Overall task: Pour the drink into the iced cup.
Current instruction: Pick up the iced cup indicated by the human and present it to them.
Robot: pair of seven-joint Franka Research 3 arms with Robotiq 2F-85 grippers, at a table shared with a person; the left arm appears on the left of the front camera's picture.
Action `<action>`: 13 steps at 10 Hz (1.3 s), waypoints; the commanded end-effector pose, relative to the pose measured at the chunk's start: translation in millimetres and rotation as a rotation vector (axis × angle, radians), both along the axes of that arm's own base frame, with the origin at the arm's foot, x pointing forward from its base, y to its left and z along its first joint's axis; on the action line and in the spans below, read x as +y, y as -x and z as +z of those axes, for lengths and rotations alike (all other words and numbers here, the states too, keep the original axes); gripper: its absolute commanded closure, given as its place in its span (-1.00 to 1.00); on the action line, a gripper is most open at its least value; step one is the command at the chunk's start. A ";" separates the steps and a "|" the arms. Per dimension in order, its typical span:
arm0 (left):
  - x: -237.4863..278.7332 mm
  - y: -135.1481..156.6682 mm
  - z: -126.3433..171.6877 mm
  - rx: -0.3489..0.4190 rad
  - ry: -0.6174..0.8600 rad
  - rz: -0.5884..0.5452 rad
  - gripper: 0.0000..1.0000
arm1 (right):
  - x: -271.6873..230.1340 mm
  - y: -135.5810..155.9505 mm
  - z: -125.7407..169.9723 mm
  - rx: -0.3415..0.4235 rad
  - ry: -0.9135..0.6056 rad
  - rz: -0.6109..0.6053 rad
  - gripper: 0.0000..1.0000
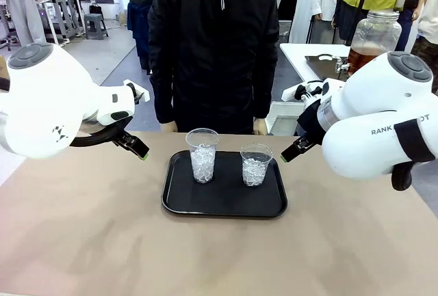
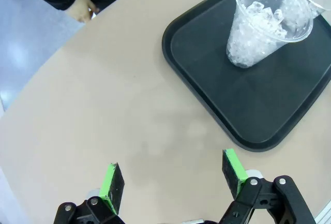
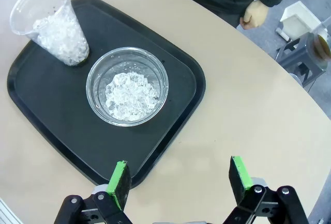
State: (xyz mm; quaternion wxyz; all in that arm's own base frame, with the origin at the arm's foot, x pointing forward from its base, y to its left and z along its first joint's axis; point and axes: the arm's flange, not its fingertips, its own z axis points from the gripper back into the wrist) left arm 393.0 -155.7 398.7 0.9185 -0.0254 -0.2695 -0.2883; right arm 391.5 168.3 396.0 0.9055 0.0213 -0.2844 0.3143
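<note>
Two clear cups of ice stand on a black tray: a taller cup on the left and a shorter one on the right. The drink, amber-brown, sits in a large glass jar on a white table at the back right. My left gripper hovers left of the tray, open and empty. In the left wrist view, this gripper faces bare table, with the taller cup ahead. My right gripper hangs open to the right of the tray. Its own view shows the gripper over the tray's edge, near the shorter cup.
A person in a black jacket stands at the far edge with both hands resting on the table; both hands are behind the tray. Bare tan tabletop lies in front of the tray.
</note>
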 end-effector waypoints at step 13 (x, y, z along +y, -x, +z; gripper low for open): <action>48.9 -43.2 122.7 0.302 0.676 0.171 -1.00 | -97.1 -42.7 108.3 0.387 -0.826 -0.025 -1.00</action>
